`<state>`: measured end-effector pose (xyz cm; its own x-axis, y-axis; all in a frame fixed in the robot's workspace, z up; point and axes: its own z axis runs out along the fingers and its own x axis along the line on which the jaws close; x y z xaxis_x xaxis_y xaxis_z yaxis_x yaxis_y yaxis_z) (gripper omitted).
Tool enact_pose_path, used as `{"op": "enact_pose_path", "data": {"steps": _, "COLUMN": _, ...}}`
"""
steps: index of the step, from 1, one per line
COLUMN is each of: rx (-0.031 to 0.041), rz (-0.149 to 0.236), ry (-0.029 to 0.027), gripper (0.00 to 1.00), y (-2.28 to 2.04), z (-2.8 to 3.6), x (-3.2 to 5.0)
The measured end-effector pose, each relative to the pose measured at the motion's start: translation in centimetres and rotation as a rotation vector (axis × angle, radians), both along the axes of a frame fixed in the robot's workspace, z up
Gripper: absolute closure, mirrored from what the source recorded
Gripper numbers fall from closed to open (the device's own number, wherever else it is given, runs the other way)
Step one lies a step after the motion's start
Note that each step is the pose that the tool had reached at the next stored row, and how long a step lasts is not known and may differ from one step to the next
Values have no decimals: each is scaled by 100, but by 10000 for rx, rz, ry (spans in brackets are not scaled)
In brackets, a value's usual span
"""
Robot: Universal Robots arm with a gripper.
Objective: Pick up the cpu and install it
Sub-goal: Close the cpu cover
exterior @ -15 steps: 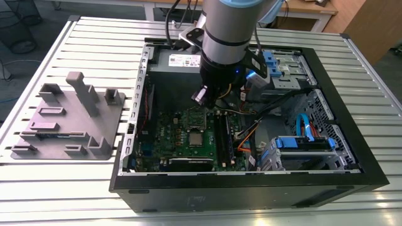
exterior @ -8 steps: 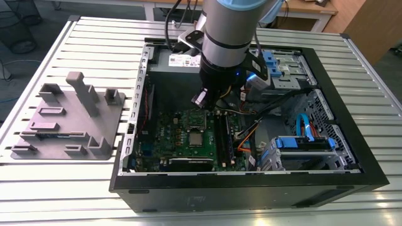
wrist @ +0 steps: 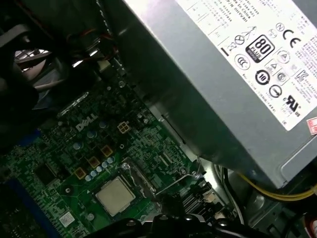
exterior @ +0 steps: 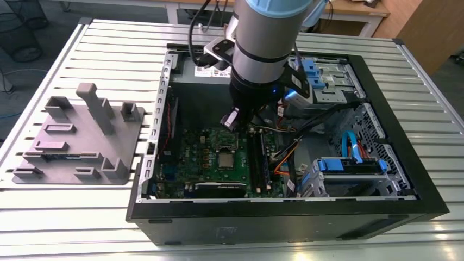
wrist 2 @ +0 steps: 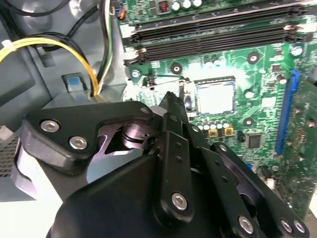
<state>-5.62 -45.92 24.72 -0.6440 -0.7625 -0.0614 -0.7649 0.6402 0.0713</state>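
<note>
the cpu sits in the motherboard socket (gripper just above, grip state unclear).

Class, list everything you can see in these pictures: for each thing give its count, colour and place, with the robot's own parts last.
computer case: one, black, lying open on the slatted table.
slatted table: one, silvery, under everything.
motherboard: one, green, inside the case.
cpu: one, silvery, seated in the socket on the motherboard; also seen in both wrist views.
power supply: one, grey, beside the motherboard.
fixture block: one, grey, on the table at the exterior view's left.
arm: one, grey with blue cap, reaching into the case.
hand: one, black, above the motherboard near the cpu.
</note>
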Motion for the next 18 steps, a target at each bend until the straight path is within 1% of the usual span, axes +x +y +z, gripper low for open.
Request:
{"op": "enact_pose_path", "data": {"steps": 10, "rx": 0, "rz": 50, "ry": 0, "gripper": 89, "y": -219, "z": 0, "x": -6}}
{"op": "enact_pose_path", "data": {"steps": 11, "rx": -2, "rz": 53, "ry": 1, "gripper": 89, "y": -227, "z": 1, "x": -6}}
{"op": "enact_pose_path", "data": {"steps": 18, "rx": 0, "rz": 53, "ry": 0, "gripper": 89, "y": -232, "z": 0, "x": -6}}
